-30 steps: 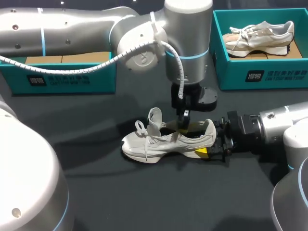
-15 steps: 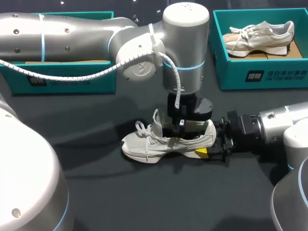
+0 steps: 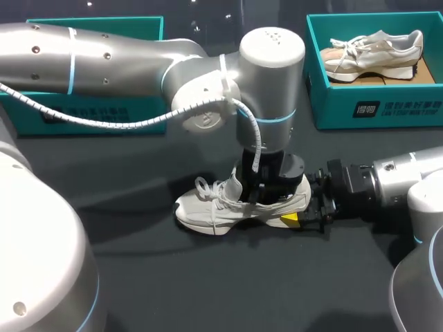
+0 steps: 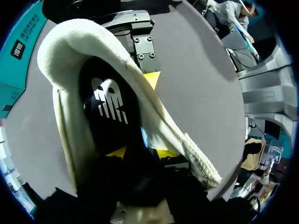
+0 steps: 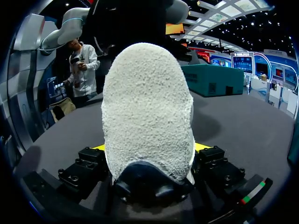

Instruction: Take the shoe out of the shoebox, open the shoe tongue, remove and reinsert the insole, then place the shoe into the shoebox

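Observation:
A pale grey shoe (image 3: 211,207) lies on its sole on the dark table, toe pointing left. My left gripper (image 3: 266,190) reaches straight down into the shoe's opening. In the left wrist view its yellow tips stand slightly apart on the black insole (image 4: 110,100), which lies inside the shoe; the left gripper (image 4: 140,153) is open. My right gripper (image 3: 306,207) comes in from the right at table level. The shoe's heel (image 5: 147,107) sits between its fingers (image 5: 91,163), which touch it on both sides, so it is shut on the shoe.
A teal shoebox (image 3: 374,104) at the back right holds a second pale shoe (image 3: 374,50). Another teal box (image 3: 90,114) stands at the back left, partly hidden behind my left arm.
My left gripper came down from above the shoe into its opening, pushing past the raised tongue, and its fingers parted. My right gripper and the shoe stayed in place.

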You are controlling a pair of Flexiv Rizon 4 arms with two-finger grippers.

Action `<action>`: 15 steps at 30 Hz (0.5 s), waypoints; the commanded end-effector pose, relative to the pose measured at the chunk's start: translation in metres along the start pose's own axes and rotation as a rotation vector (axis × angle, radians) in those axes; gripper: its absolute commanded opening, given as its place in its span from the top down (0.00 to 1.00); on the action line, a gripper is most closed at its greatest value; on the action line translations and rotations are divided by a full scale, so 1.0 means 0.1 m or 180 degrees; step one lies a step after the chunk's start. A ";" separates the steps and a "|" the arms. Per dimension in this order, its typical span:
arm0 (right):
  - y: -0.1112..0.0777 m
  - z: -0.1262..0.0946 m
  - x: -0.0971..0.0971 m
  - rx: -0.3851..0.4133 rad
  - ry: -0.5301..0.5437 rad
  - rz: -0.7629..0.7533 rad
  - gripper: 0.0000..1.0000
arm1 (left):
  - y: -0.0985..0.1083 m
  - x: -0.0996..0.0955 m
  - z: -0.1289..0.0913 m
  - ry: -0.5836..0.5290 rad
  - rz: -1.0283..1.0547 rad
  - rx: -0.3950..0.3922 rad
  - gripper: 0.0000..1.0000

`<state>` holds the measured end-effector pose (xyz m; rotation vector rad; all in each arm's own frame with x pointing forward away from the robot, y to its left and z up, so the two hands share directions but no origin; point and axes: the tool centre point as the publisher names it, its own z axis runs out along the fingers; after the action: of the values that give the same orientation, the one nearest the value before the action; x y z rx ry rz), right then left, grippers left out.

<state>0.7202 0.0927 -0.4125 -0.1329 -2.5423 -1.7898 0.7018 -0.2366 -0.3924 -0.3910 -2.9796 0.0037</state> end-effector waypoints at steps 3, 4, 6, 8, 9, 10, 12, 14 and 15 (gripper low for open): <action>0.01 0.01 -0.01 0.0015 -0.0005 0.0006 1.00 | -0.04 -0.04 0.16 -0.0073 0.0026 -0.0016 0.64; 0.01 0.01 -0.01 0.0015 -0.0005 0.0006 1.00 | -0.04 -0.05 0.18 -0.0121 0.0029 -0.0042 0.64; 0.01 0.01 -0.01 0.0015 -0.0005 0.0006 1.00 | -0.04 -0.05 0.22 -0.0219 0.0039 -0.0073 0.65; 0.01 0.01 -0.01 0.0015 -0.0005 0.0006 1.00 | -0.03 -0.07 0.24 -0.0325 -0.0002 -0.0075 0.70; 0.01 0.01 -0.01 0.0015 -0.0005 0.0006 1.00 | -0.03 -0.10 0.25 -0.0365 -0.0039 -0.0076 0.76; 0.01 0.01 -0.01 0.0015 -0.0005 0.0006 1.00 | -0.03 -0.13 0.26 -0.0385 -0.0093 -0.0074 0.85; 0.01 0.01 -0.01 0.0015 -0.0005 0.0006 1.00 | -0.01 -0.17 0.25 -0.0416 -0.0159 -0.0050 1.00; 0.01 0.01 -0.01 0.0015 -0.0005 0.0006 1.00 | 0.01 -0.22 0.23 -0.0434 -0.0211 -0.0030 1.00; 0.01 0.01 -0.01 0.0015 -0.0005 0.0006 1.00 | 0.03 -0.24 0.22 -0.0439 -0.0227 -0.0020 1.00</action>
<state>0.7212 0.0919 -0.4137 -0.1355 -2.5429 -1.7897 0.7116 -0.2406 -0.4025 -0.2991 -3.1276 -0.0001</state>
